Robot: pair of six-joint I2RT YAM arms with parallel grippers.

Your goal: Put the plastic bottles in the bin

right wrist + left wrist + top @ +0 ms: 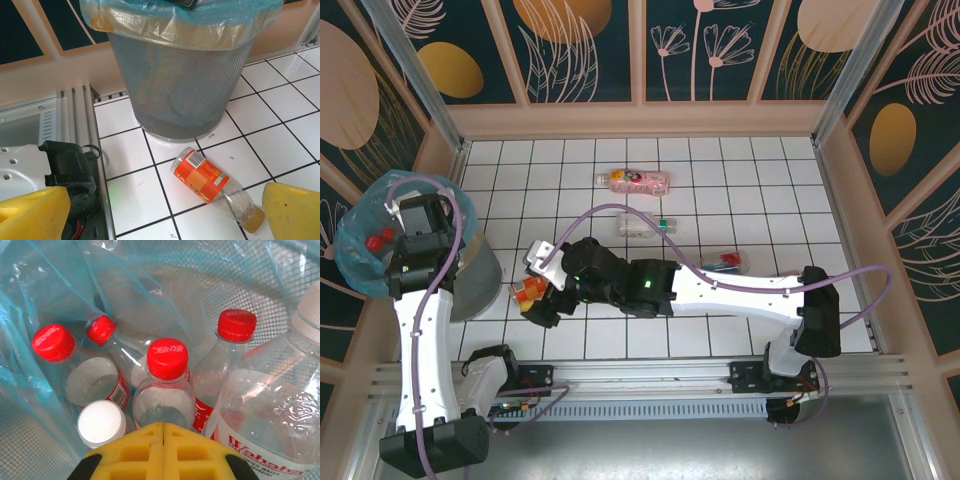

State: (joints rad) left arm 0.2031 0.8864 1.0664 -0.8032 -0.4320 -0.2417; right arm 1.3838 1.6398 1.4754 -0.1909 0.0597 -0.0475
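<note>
At the far left of the overhead view we see the bin [480,272], its blue bag [355,250] folded over the rim. It stands on the white tiled worktop [740,170], and the left arm reaches over it. In the left wrist view the left claw [163,437] hangs above the bin's contents, its two yellow fingers pressed together with nothing between them. Below it stand four red-capped bottles [167,357] and a white-capped bottle [101,422]. At the right edge of that frame is a larger clear bottle [270,405] with red lettering. Just right of the bin, the right claw [162,215] is spread wide and grips nothing, with one yellow finger in each lower corner of its wrist view. Between the fingers an orange-labelled bottle [200,177] lies on its side on the tiles, near the bin's foot, with an amber cap at the end nearer the camera. Farther right on the worktop lie a pink-labelled bottle [635,180] at upper middle, a clear bottle [645,225] below it, and a half-hidden bottle [725,262] behind the right arm.
</note>
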